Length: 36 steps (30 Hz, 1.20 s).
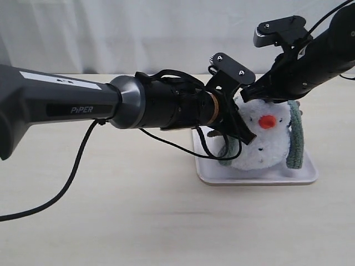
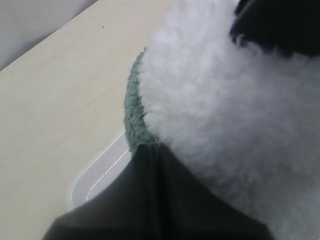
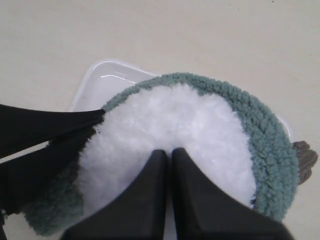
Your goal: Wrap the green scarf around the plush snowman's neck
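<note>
The plush snowman [image 1: 266, 147] lies on a white tray [image 1: 255, 178], orange nose [image 1: 268, 122] toward the exterior camera. The green scarf [image 1: 297, 141] curves down its right side, and another stretch [image 1: 224, 156] shows on its left. In the right wrist view the scarf [image 3: 265, 135] arcs round the white plush [image 3: 170, 125]; the neck itself is hidden. My left gripper [image 1: 248, 137] is shut beside the scarf, holding nothing. My right gripper [image 1: 244, 97] is shut, its tips [image 3: 168, 151] pinched into the white fluff.
The tray's rim [image 3: 95, 85] shows by the snowman, on a pale wooden tabletop. A brown antler-like arm [image 3: 305, 157] pokes out past the scarf. A black cable [image 1: 72, 177] trails from the left arm across the table.
</note>
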### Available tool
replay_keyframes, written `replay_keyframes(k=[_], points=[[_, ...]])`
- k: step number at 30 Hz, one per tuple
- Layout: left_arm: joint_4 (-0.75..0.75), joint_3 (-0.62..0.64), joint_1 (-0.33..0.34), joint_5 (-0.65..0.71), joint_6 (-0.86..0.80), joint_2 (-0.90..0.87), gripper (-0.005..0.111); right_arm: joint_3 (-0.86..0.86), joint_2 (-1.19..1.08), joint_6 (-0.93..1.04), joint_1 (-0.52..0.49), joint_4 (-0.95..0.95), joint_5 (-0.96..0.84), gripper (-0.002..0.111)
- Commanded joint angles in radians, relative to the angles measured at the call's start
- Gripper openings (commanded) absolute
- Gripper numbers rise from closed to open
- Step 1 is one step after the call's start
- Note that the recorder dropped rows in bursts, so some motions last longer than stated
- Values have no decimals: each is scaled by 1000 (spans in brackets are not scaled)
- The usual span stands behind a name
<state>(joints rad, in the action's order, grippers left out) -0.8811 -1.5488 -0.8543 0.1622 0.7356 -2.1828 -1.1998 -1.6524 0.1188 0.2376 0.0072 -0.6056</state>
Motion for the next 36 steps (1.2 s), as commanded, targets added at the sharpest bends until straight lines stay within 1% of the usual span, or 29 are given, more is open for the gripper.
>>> replay_keyframes(k=[1,3,6,8,10,13,16,19,22,25,26,29,31,36], points=[[15,0,-19,49,-3,10,12,8,-7,1,-3,4,-20,4],[15,0,-19,70,-3,10,25,8,-7,1,-3,4,-20,4],[15,0,-19,86,-3,10,48,8,-7,1,-3,4,-20,4],[13,0,-19,90,-3,14,59,8,-7,1,-3,4,-20,4],[1,0,-19,106,-8,21,65,8,-7,1,-3,4,-20,4],[1,0,-19,126,-24,52,65,8,-7,1,-3,4,-22,4],[1,0,-19,177,-55,103,65,8,-7,1,-3,4,-23,4],[7,0,-19,258,-58,149,65,8,-7,1,-3,4,-23,4],[60,2,-19,375,-82,180,65,8,-7,1,-3,4,-26,4],[163,2,-19,454,-203,192,64,8,-7,1,-3,4,-28,4],[242,2,-19,468,-280,191,64,8,-7,1,-3,4,-28,4],[411,27,-19,445,-471,193,64,8,-7,1,-3,4,-28,4],[448,45,-19,424,-535,197,64,8,-7,1,-3,4,-31,4],[440,65,-19,441,-632,201,64,8,-7,1,-3,4,-31,4]])
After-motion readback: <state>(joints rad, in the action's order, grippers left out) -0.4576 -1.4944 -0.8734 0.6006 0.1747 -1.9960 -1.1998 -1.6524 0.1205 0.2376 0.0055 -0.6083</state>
